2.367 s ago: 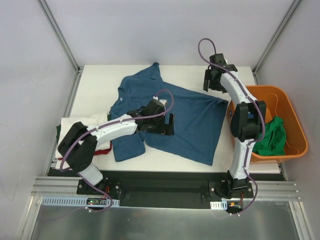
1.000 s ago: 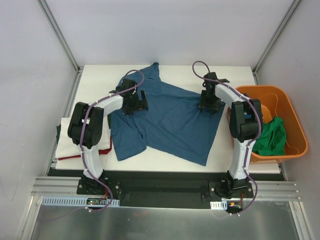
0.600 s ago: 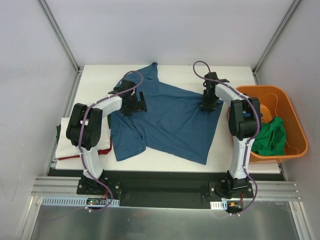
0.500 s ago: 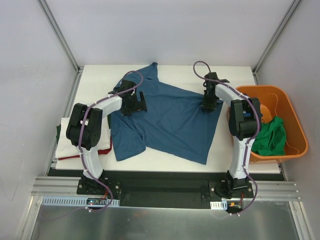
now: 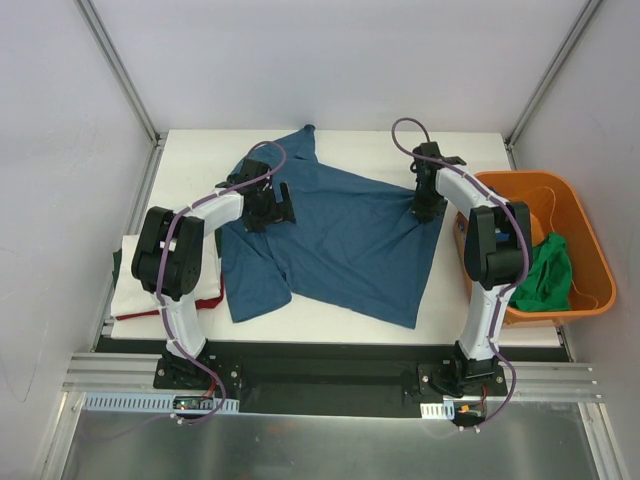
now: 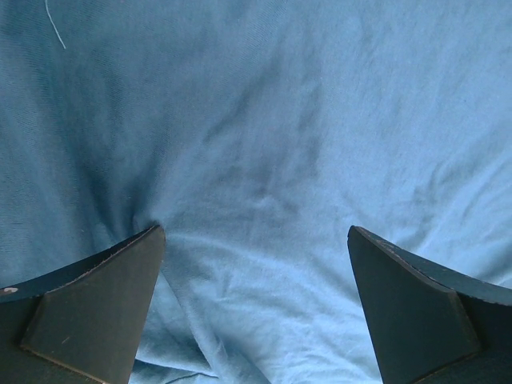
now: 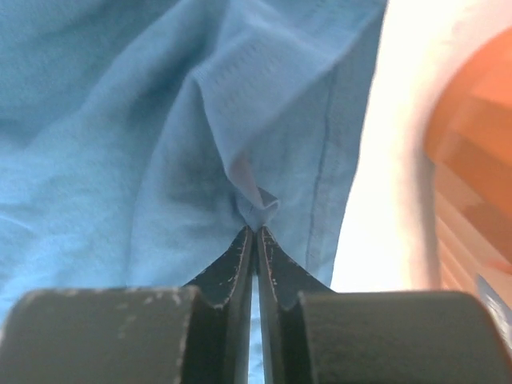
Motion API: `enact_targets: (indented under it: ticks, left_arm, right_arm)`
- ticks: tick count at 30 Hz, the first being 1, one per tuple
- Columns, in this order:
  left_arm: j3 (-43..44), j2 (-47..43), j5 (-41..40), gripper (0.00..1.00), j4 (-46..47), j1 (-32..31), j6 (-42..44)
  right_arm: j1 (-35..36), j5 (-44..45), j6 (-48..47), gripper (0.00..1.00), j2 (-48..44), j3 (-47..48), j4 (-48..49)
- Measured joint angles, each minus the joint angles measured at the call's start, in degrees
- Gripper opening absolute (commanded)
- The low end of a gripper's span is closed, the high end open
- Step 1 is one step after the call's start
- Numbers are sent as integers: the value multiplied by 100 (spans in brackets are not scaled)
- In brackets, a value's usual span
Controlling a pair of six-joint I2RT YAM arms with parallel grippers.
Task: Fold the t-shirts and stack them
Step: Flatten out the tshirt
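A dark blue t-shirt lies spread out and rumpled on the white table. My left gripper is open, its fingertips resting on the cloth near the shirt's upper left, with nothing between them. My right gripper is shut on a small pinch of the shirt's fabric close to its stitched right edge, as the right wrist view shows. A green t-shirt sits in the basket. A white t-shirt lies over a red one at the table's left edge.
The orange plastic basket stands just right of my right gripper, on the table's right end, and shows in the right wrist view. Bare table lies between the shirt's edge and the basket. Metal frame posts rise at the back corners.
My right gripper has closed on the shirt's fabric and shifted slightly right toward the edge. Earlier the left arm swung from the shirt's middle to its upper left; now it holds still.
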Motion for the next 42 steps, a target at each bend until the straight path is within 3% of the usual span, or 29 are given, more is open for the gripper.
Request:
enact_targets:
  ticks: [6,17,18,20,26,32,37,39,40,42]
  left_arm:
    - [0,-7,42,99,-2,-2,2]
    - [0,-210,162,99,-66,-11,4]
    - [2,-225,164,99,-66,-11,4]
    - [2,-249,164,99,-68,-11,7]
    - [0,-330,166,99,-70,-11,9]
    - [0,-413,184,99,-70,-13,9]
    - [-11,-468,199,99,-68,-13,9]
    - [-79,-501,240,99,-63,-13,7]
    - [-118,-514,258,100,-68,-13,7]
    - [-247,-540,289,99,-70,-13,7]
  right_arm:
    - [2,256,7,2,-87,0,-264]
    - [-15,1161,153,10,-173,92,-1016]
    - [-28,1200,155,21,-140,138,-1058]
    - [-42,1250,168,33,-55,243,-1104]
    - [33,1279,-59,60,68,330,-1137]
    - [511,1248,-348,66,-175,348,-1126]
    - [992,887,-341,73,-992,-208,-894]
    - [1117,529,-317,92,-1329,-645,-728]
    - [1152,332,-282,96,-1436,-839,-645]
    - [1172,-35,-236,96,-1510,-1178,-470]
